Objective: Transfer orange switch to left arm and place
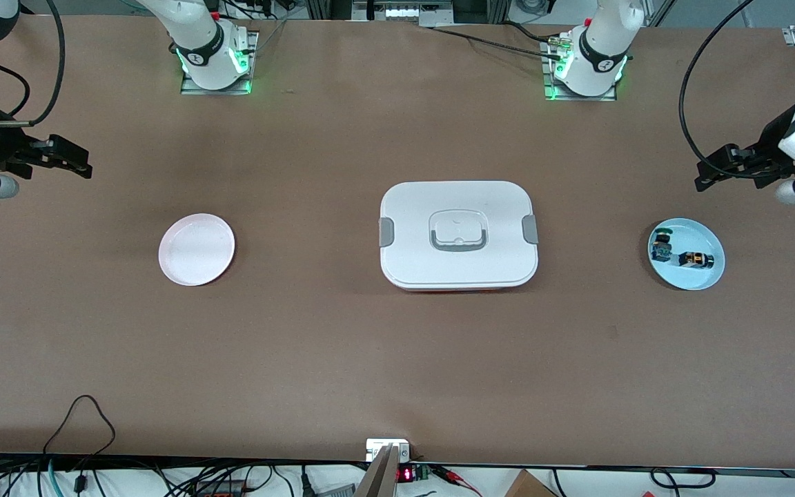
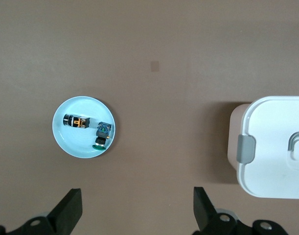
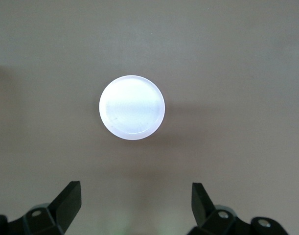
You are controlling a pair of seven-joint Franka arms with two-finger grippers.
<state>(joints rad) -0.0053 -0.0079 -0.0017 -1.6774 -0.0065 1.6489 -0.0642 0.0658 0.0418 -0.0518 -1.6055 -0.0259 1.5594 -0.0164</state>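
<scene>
The orange switch (image 1: 695, 259), a small black cylinder with orange in it, lies on its side on a light blue plate (image 1: 707, 238) toward the left arm's end of the table. It also shows in the left wrist view (image 2: 76, 121). My left gripper (image 1: 702, 176) is open and empty, up over bare table beside that plate; it also shows in the left wrist view (image 2: 137, 200). The white box (image 1: 458, 235) with grey clips stands mid-table, lid on. My right gripper (image 1: 85, 166) is open and empty, up over bare table beside a pink plate (image 1: 197, 249).
A green-and-blue switch (image 1: 661, 247) lies on the blue plate (image 2: 71, 142) beside the orange one. The pink plate (image 3: 132, 107) holds nothing. The box's edge (image 2: 271, 147) shows in the left wrist view. Cables run along the table edge nearest the front camera.
</scene>
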